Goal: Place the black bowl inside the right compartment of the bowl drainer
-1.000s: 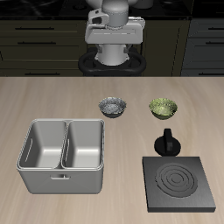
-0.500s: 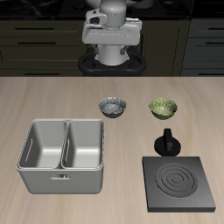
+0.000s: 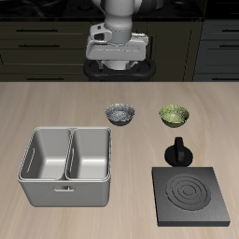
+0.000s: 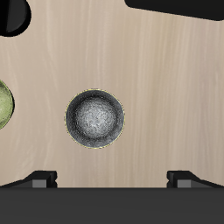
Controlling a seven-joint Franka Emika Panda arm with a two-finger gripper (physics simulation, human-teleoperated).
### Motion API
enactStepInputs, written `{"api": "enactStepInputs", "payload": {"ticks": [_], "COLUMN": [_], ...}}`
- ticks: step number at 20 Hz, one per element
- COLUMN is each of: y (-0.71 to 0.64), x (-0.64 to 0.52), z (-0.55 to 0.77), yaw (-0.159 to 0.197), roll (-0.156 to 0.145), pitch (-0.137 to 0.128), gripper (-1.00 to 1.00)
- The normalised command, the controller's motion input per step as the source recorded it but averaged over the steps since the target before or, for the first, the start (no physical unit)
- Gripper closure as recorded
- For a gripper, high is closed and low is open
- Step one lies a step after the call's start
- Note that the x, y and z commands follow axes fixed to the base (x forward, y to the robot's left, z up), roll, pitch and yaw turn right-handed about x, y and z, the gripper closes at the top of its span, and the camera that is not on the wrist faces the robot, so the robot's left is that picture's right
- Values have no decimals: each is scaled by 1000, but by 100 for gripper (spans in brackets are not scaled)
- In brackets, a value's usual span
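Observation:
The black bowl (image 3: 120,114) stands upright on the table, behind the bowl drainer (image 3: 65,194), and its pale speckled inside shows in the wrist view (image 4: 95,119). The drainer's two wells hold nothing. My gripper (image 3: 117,56) hangs high above the bowl and apart from it. In the wrist view the gripper (image 4: 112,176) is open, its fingertips (image 4: 42,178) spread wide with nothing between them.
An olive-green bowl (image 3: 174,116) (image 4: 3,105) sits beside the black bowl. A flat black stove plate (image 3: 191,196) lies near the front edge, with a small black knobbed object (image 3: 178,152) just behind it.
The arm's hand has come lower and a little toward the table over the last second. Bowls, drainer and stove plate have not moved.

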Motion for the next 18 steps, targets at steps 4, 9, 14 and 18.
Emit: {"api": "enactStepInputs", "payload": {"ticks": [4,9,14,18], "y": [-84,-90,-65,-26], "x": [70,56,93,146], "z": [-344,-207,-385,-353], "yaw": [17,3,-14,-20], "roll": [-11,-13,-10,3], "pitch": [26,-9,32,39], "gripper": [-100,-100,-100,-100]}}
